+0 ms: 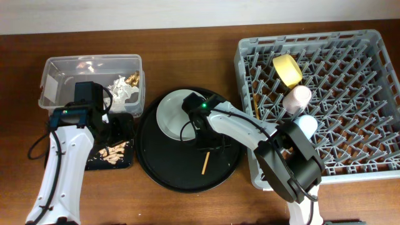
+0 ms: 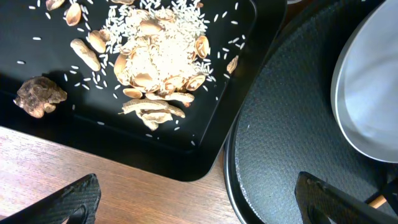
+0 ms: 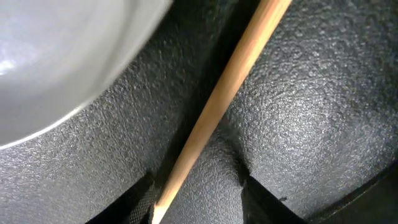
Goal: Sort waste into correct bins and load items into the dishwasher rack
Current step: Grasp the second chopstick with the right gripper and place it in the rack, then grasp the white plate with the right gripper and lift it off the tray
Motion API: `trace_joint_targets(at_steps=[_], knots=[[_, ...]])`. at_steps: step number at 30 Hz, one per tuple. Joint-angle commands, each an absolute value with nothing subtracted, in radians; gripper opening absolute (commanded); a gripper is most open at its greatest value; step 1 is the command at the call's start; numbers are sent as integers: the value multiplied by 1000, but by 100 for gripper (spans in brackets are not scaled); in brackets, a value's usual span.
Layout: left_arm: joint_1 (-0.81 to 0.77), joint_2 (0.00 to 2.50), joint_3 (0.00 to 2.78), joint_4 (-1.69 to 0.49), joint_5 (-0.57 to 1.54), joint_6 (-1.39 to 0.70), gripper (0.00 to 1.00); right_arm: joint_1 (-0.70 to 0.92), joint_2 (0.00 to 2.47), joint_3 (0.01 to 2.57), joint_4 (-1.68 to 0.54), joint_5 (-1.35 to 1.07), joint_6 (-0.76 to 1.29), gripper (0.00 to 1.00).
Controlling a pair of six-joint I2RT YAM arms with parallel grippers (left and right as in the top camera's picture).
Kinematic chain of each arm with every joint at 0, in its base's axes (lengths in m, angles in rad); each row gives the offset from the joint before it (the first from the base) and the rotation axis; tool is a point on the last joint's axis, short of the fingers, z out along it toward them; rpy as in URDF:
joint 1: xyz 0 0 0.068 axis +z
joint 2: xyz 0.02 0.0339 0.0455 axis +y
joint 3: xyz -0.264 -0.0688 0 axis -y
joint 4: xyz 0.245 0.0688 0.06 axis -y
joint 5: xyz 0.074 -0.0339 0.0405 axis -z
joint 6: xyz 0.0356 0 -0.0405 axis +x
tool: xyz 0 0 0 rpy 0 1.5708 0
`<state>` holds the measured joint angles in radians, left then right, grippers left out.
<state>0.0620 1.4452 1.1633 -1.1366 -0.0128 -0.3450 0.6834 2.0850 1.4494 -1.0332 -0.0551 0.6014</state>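
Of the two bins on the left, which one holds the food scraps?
The shallow black tray: tan scraps and rice lie in it. The clear tub beside it holds white tissue and gold foil.

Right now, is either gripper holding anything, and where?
Nothing held. The right gripper straddles the thin wooden chopstick near one end, jaws apart; the left gripper is open and empty.
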Motion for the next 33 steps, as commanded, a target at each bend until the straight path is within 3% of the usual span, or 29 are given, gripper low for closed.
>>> trace_joint_targets(at_steps=[1,5,7,11,18,24,27,28,29,33], knots=[[62,1430,1166,-1135,-23,-354,99,687,2098,1420,-1013,-49,612,39],[62,1430,1166,-1135,-23,-354,99,687,2097,1393,-989,-91,611,13],[62,1430,1166,-1137,-23,-354,99,680,2091,1393,-990,-91,611,4],[62,1430,1166,-1139,-23,-354,99,628,1990,1393,-1010,-88,594,4],[62,1430,1166,-1139,-23,-354,99,414,1587,1408,-1133,-67,294,4],[62,1430,1166,-1139,-22,-354,99,259,1659,1402,-1201,-63,127,4],[62,1430,1166,-1141,-22,-354,99,247,1712,1402,-1200,-56,127,15],[62,1430,1166,-1141,-23,-354,99,247,1715,1402,-1198,-56,127,28],[62,1430,1166,-1141,-22,-354,99,247,1714,1403,-1197,-56,128,35],[62,1430,1166,-1142,-23,-354,99,249,1662,1439,-1205,-42,200,37]])
